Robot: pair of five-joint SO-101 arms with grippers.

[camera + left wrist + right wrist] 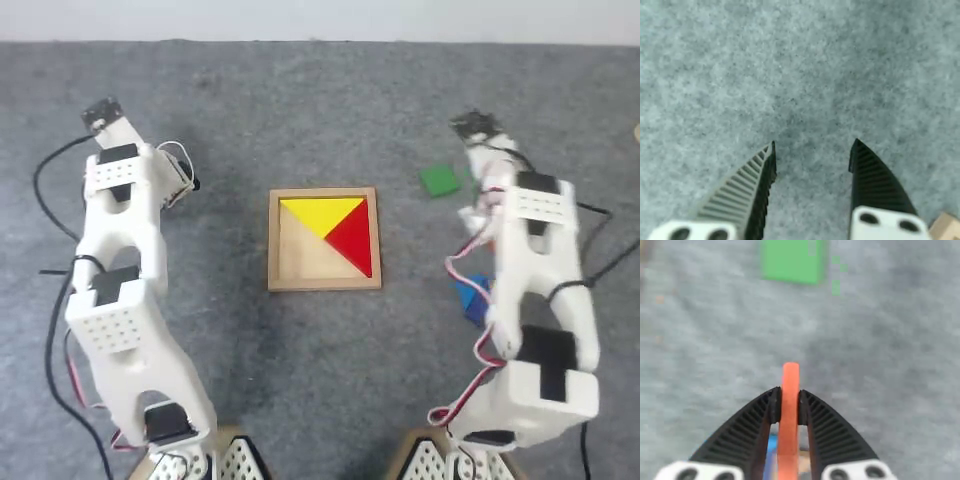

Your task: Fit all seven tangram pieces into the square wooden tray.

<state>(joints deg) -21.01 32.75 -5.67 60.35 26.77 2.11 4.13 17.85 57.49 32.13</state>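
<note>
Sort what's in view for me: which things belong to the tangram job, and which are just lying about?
Job:
wooden tray
yellow triangle and red triangle inside it
green square and blue piece on the carpet
orange piece, clamped in the right hand

Lying about:
grey carpet
arm cables
left hand, open over bare carpet
</note>
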